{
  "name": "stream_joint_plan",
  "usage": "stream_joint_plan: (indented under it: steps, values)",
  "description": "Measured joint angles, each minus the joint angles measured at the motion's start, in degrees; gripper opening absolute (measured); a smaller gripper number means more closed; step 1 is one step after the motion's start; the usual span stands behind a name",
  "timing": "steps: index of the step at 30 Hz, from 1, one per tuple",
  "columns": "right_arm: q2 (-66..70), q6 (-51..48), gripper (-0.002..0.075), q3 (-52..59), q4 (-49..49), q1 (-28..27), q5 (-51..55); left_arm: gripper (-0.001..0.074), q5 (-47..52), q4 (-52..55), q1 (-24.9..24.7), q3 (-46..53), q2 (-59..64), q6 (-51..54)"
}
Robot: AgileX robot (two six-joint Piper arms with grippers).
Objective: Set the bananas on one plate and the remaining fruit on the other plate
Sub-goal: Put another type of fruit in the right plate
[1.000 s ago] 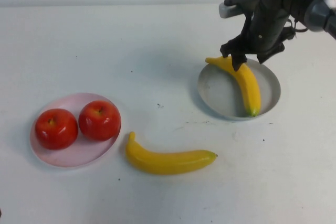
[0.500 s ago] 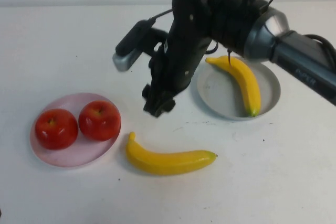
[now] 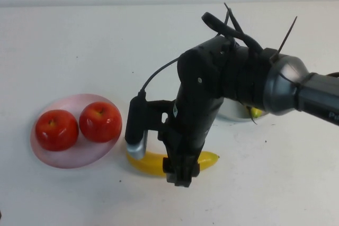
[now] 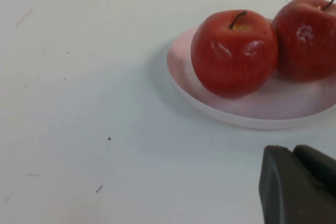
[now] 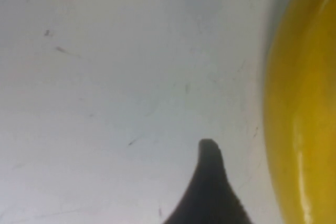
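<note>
Two red apples (image 3: pixel 56 129) (image 3: pixel 100 121) sit on the pale pink plate (image 3: pixel 79 155) at the left. One banana (image 3: pixel 146 164) lies on the table in front, its middle covered by my right gripper (image 3: pixel 180 175), which hangs low over it, open. In the right wrist view one dark finger (image 5: pixel 210 177) stands beside the banana (image 5: pixel 304 103). The grey plate (image 3: pixel 232 115) is mostly hidden behind the right arm; only the tip of the second banana (image 3: pixel 256 112) shows on it. My left gripper (image 4: pixel 294 156) is shut and empty, near the pink plate (image 4: pixel 247 116) and the apples (image 4: pixel 233 51).
The bulky right arm (image 3: pixel 233 83) reaches across the middle of the white table (image 3: pixel 79 41). A grey camera module (image 3: pixel 135 130) on its wrist hangs between the pink plate and the loose banana.
My right arm has swung from the grey plate, leaving one banana there, across to the left and down onto the loose banana. The apples and plates have not moved.
</note>
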Motion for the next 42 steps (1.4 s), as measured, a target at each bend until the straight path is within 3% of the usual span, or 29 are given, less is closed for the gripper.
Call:
stream_joint_plan:
  steps: [8,14,21,26,33,42]
  values:
    - [4.31,-0.35,0.0465,0.02,0.0,0.0,-7.75,-0.0001,0.0,0.0,0.0,0.0,0.0,0.0]
    - [8.77,-0.35,0.0463,-0.63,0.0,0.0,-7.34,-0.0001,0.0,0.0,0.0,0.0,0.0,0.0]
    - [9.39,0.08,0.0361,-3.2,0.0,-0.1,-6.22,-0.0001,0.0,0.0,0.0,0.0,0.0,0.0]
    - [9.2,12.41,0.0334,-8.12,-0.33,-1.67,-5.37,-0.0001,0.0,0.0,0.0,0.0,0.0,0.0]
    - [8.45,31.68,0.0333,-13.6,-6.4,-9.16,-6.22,-0.0001,0.0,0.0,0.0,0.0,0.0,0.0]
    - [9.73,41.05,0.0333,-13.69,-11.05,-17.73,-11.69,-0.0001,0.0,0.0,0.0,0.0,0.0,0.0]
